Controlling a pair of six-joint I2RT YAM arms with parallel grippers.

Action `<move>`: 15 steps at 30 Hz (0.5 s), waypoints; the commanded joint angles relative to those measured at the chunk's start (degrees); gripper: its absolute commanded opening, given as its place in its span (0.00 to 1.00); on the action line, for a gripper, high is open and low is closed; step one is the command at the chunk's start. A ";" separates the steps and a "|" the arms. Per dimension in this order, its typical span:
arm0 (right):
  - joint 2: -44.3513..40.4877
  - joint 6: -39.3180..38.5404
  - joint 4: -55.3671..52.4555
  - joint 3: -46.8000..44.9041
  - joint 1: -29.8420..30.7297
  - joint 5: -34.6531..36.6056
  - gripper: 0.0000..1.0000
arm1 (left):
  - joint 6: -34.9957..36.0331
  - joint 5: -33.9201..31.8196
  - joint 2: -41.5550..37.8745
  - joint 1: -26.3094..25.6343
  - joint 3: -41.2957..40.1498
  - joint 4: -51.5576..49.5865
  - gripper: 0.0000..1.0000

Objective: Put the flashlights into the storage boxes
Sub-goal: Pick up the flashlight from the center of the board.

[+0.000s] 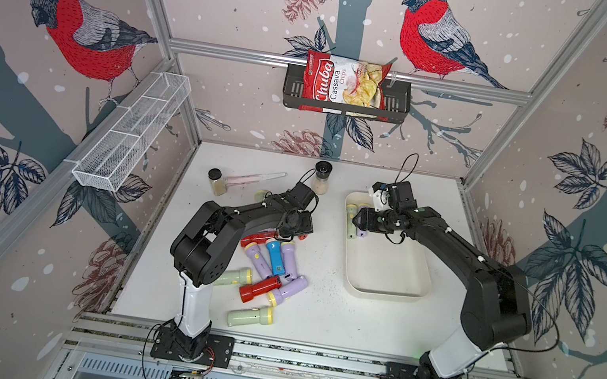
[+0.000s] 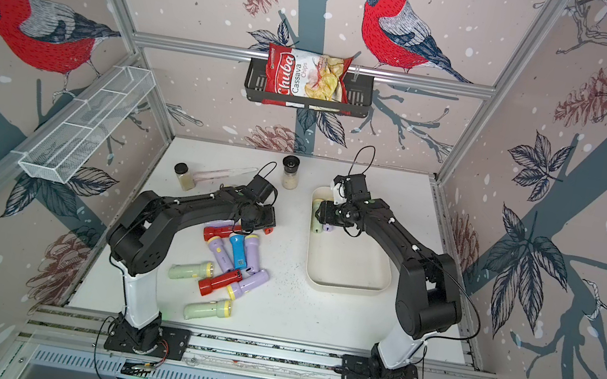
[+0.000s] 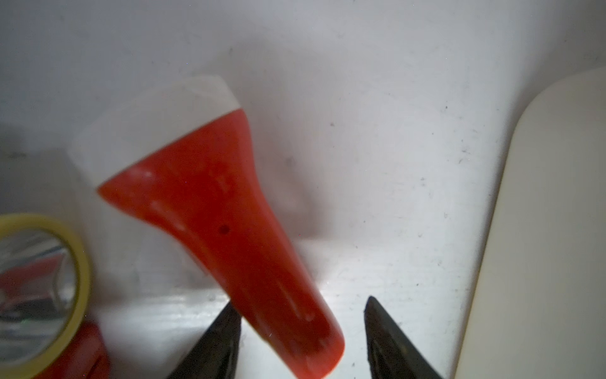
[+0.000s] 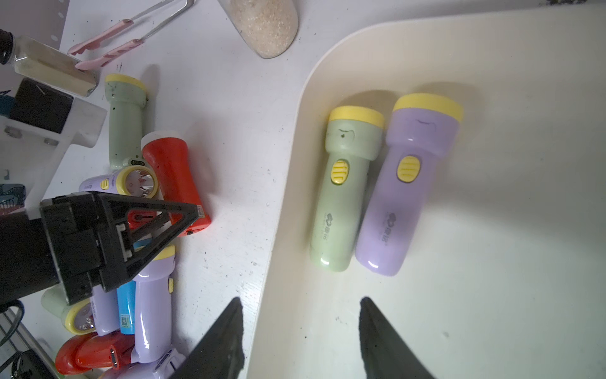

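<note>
Left tool (image 3: 302,302) released: jaws straddle the tail of a red flashlight (image 3: 210,197) on the tabletop (image 3: 393,164), with a clear gap on one side, so no grip. Right tool (image 4: 300,299) released too, empty, over the tray (image 4: 492,229) edge. Tray holds a green flashlight (image 4: 344,190) and a lilac flashlight (image 4: 406,190), touching; the rest sit in a pile (image 1: 272,264). Likely light, stiff, glossy plastic that rolls. The tapered tail may squirt out, so pinch mid-barrel below the flare.

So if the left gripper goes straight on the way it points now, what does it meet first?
Probably the red flashlight; its tail lies between the open fingers of the left gripper.
</note>
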 commanded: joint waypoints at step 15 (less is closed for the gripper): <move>-5.16 -0.45 2.44 -1.99 0.01 2.33 0.57 | 3.24 -0.17 -3.24 -0.19 -2.42 3.22 0.14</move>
